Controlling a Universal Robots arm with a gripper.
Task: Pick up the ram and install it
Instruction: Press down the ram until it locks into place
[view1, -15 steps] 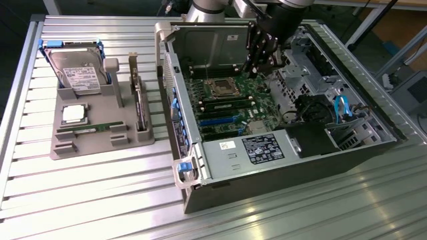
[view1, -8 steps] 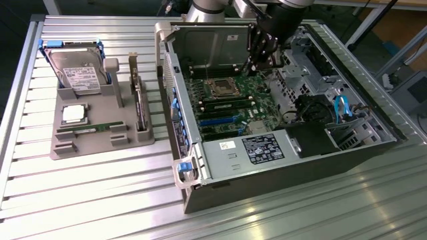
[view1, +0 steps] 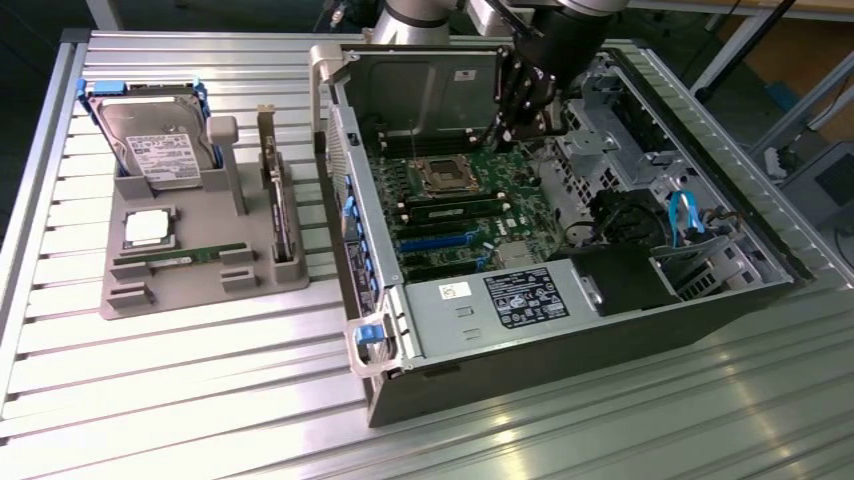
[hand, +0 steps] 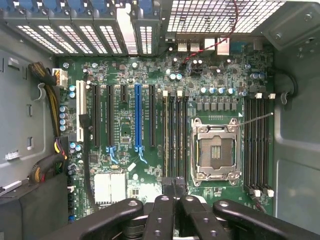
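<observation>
ram (view1: 180, 258) lies flat in the grey tray's (view1: 187, 287) groove on the surface, likely so it keeps a fixed pick spot. your hand (view1: 525, 128) hangs well apart, inside the open case (view1: 561, 370) over the memory slots (hand: 175, 130), fingers pressed together, nothing seen between.

The gripper (view1: 518, 128) hangs inside the open computer case (view1: 561, 375), toward one o'clock of the scene, just above the motherboard (view1: 461, 240) and at two o'clock of its processor socket (view1: 441, 176). At nine o'clock of the case, a grey tray (view1: 200, 298) rests on the slatted tabletop (view1: 200, 400). The ram (view1: 180, 258) lies flat in the tray, at six o'clock of the square processor chip (view1: 147, 228). The hard drive (view1: 154, 135) leans at the tray's twelve o'clock end, and the expansion card (view1: 276, 220) stands on edge along its three o'clock side.
</observation>
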